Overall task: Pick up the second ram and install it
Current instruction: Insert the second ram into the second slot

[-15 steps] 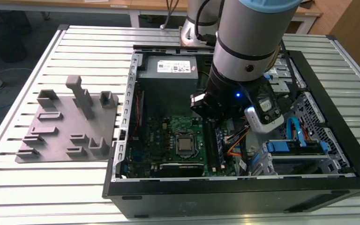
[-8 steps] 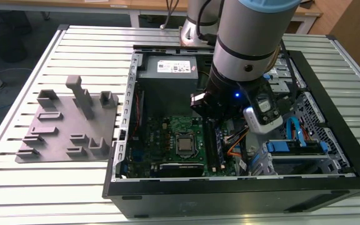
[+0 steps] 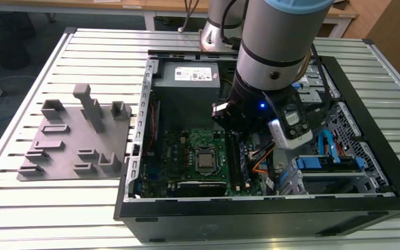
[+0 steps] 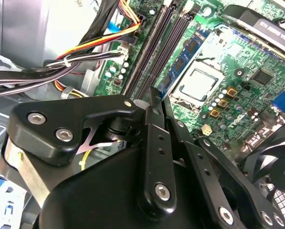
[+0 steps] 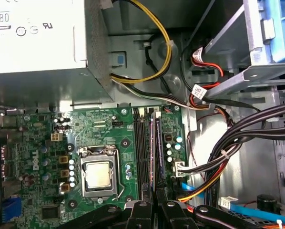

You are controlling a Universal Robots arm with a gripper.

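Clenched with the pincer [image 5: 155, 206] on the second ram [image 5: 157, 148], thin dark board caught between the tips in both wrist views. Standing on edge over the motherboard [image 5: 37, 143], just beside the long black sockets [image 5: 141, 148] and parallel to them. Cannot tell how deep in its slot. Set apart from the processor [image 5: 98, 175], with the black sockets between. On the ram's other side, near bundled cables [image 5: 238, 138].

In the exterior view, reaching down with the arm [image 3: 276, 47] from twelve o'clock into the open computer case [image 3: 134, 172] on the slatted counter [image 3: 61, 213]. At twelve o'clock of the motherboard there, a grey power supply [image 3: 186, 78]. At nine o'clock of the case, a grey moulded tray [image 3: 54, 156] with upright posts, well apart from the pincer.
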